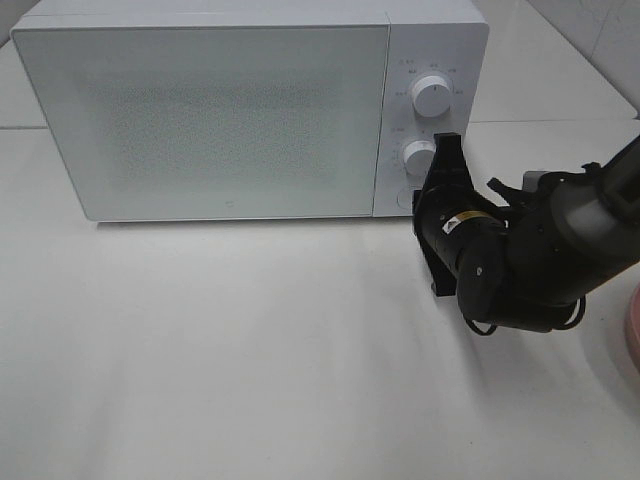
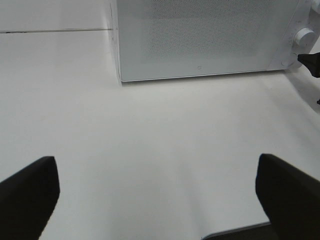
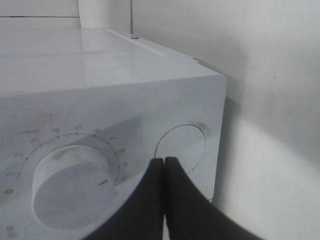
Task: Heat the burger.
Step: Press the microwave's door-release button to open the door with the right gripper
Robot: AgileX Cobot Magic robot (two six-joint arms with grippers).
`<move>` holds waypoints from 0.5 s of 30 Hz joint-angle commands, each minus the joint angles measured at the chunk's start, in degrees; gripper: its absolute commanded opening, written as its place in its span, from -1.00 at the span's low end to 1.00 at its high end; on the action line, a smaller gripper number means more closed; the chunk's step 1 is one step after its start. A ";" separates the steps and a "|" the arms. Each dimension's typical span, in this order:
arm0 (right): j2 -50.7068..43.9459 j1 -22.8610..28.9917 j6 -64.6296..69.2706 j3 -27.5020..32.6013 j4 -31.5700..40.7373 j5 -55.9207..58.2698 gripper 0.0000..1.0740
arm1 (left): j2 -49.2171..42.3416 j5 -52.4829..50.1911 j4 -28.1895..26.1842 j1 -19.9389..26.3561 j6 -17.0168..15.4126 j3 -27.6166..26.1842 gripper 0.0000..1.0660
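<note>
Right gripper (image 3: 164, 161), closed tight, points at the round button (image 3: 182, 145) low on the microwave (image 1: 200, 110) panel and wants a square, centred push, clear of the dial (image 3: 70, 190).

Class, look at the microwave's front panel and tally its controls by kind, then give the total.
Dials: 2 (upper dial, lower dial)
Round button: 1
Total: 3

We note bright, even lighting, soft shadows beneath the microwave (image 1: 200, 110), and sharp detail in both wrist views.
</note>
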 commanded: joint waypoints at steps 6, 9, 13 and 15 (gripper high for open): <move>2.86 -0.57 -0.80 -2.01 -0.69 1.43 -1.00 | 0.11 0.23 -0.23 0.17 -0.06 0.17 0.87; 3.50 -0.57 -0.46 -2.86 -0.69 2.01 -1.00 | 0.11 0.23 -0.23 0.17 -0.06 0.17 0.87; 3.90 -0.57 -0.63 -3.50 -0.63 2.18 -1.00 | 0.11 0.23 -0.23 0.17 -0.06 0.17 0.87; 4.47 -0.57 -0.63 -4.01 -0.63 2.23 -1.00 | 0.11 0.23 -0.23 0.17 -0.06 0.17 0.87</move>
